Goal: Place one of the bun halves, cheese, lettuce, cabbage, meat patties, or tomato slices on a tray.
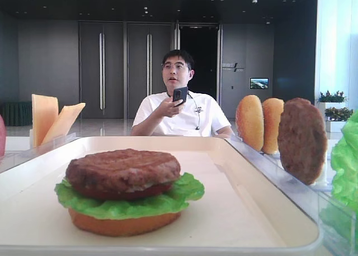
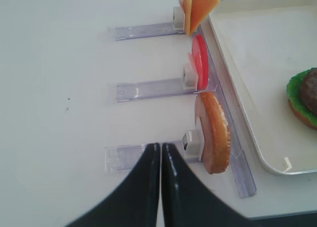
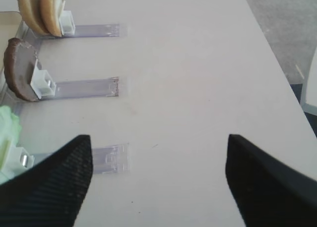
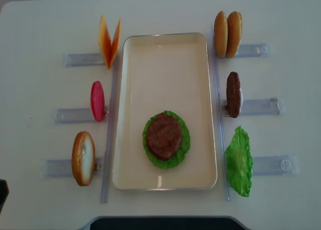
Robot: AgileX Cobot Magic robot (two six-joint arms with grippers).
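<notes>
Bottom bun [image 1: 124,222] half-hidden under lettuce [image 1: 126,203]

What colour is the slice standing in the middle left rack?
Red tomato slice, clearest in the left wrist view.

My cream tray [image 4: 130,89] lies lengthwise at the table's middle. Toward its near end sits a stack: a bun half [image 1: 123,222] at the bottom, ruffled lettuce [image 4: 183,144] over it, a dark patty [image 4: 163,135] on top. Along the tray's left edge stand upright cheese slices [image 4: 109,40], a red tomato slice [image 4: 97,100] and a bun half [image 4: 83,157]. Along its right edge stand two bun halves [image 4: 227,33], a second patty [image 4: 233,94] and a lettuce leaf [image 4: 239,161].
</notes>
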